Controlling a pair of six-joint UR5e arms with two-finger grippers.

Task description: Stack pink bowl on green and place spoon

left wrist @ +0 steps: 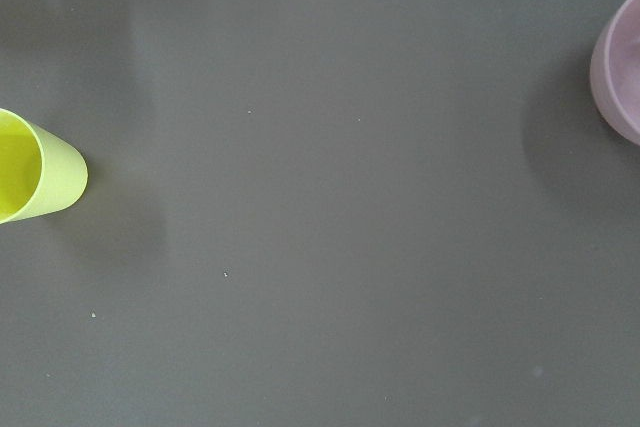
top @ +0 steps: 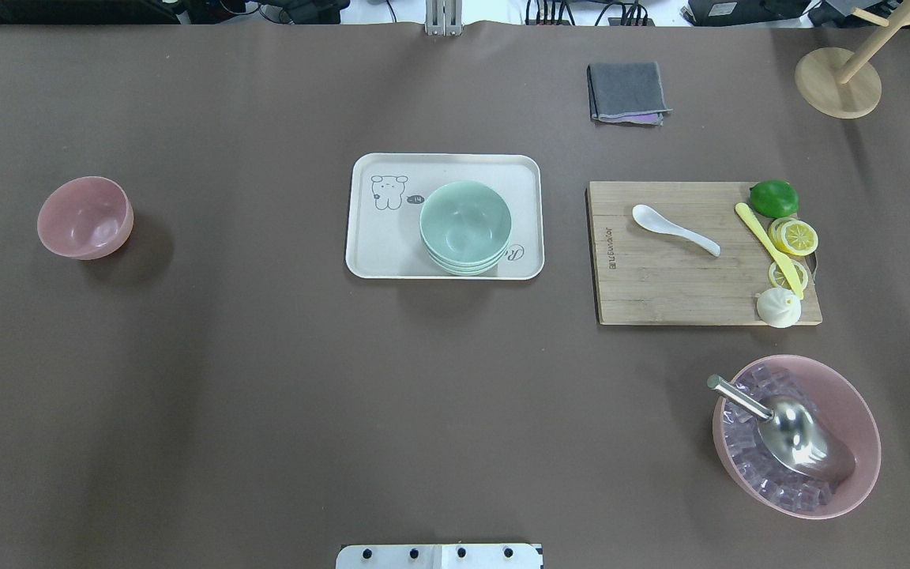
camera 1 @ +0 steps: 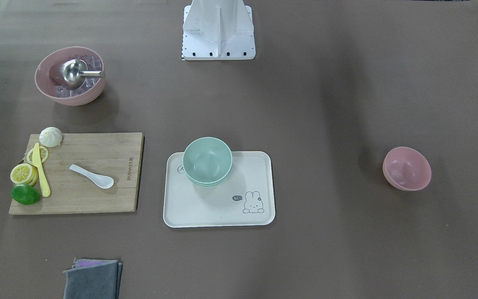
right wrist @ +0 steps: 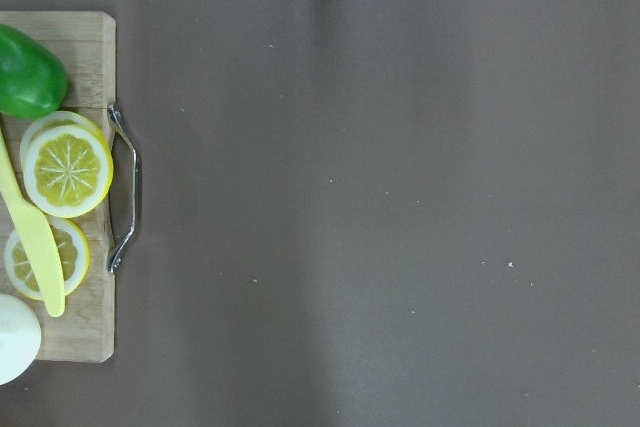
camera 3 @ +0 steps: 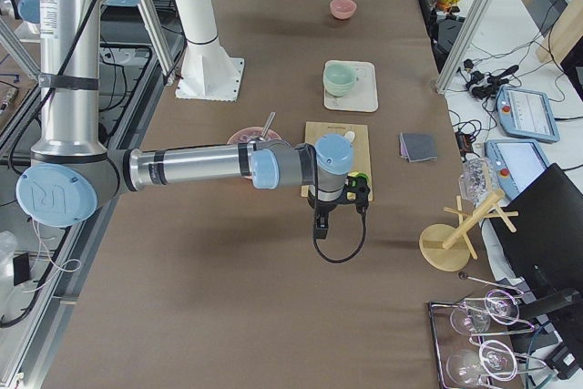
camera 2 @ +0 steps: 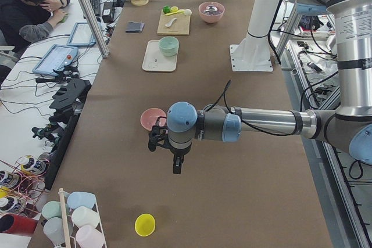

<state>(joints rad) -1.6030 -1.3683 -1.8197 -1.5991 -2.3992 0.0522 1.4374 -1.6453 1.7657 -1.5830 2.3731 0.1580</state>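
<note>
A small pink bowl [camera 1: 407, 168] stands alone on the brown table; it also shows in the overhead view [top: 85, 217] and at the edge of the left wrist view [left wrist: 620, 67]. Stacked green bowls [camera 1: 207, 161] sit on a white tray [camera 1: 222, 214] at mid-table. A white spoon [camera 1: 92, 176] lies on a wooden cutting board [camera 1: 98, 197]. My left gripper [camera 2: 177, 166] hangs near the pink bowl, over bare table. My right gripper [camera 3: 320, 227] hangs beside the board's fruit end. Both show only in side views, so I cannot tell whether they are open or shut.
A large pink bowl [camera 1: 70, 75] holds ice cubes and a metal scoop. A lime [camera 1: 25, 194], lemon slices, a yellow knife and a white bun lie on the board. A grey cloth [camera 1: 93, 279], a yellow cup [left wrist: 30, 167] and a wooden stand [top: 838, 79] are at the edges.
</note>
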